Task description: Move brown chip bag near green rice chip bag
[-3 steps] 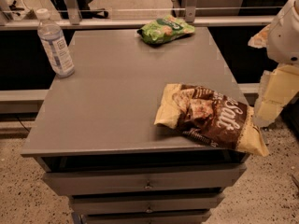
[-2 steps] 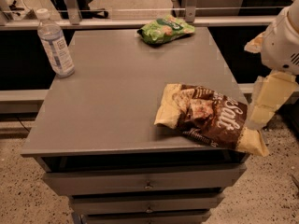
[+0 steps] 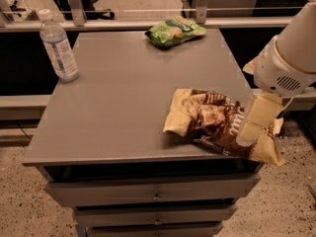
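The brown chip bag [image 3: 210, 122] lies flat near the front right corner of the grey cabinet top [image 3: 118, 98], its pale yellow right end hanging over the edge. The green rice chip bag [image 3: 174, 31] lies at the back edge, right of centre, well apart from the brown bag. My gripper [image 3: 256, 121] hangs from the white arm [image 3: 291, 48] at the right and sits over the brown bag's right end, covering part of the lettering. I cannot tell whether it touches the bag.
A clear water bottle [image 3: 58, 46] stands upright at the back left of the top. Drawers [image 3: 155, 196] are below the front edge. A metal rail [image 3: 148, 23] runs behind the cabinet. Speckled floor lies around it.
The arm has moved left and down from beside the cabinet, so the gripper is now over the brown bag's right end. The bags and the bottle have not moved.
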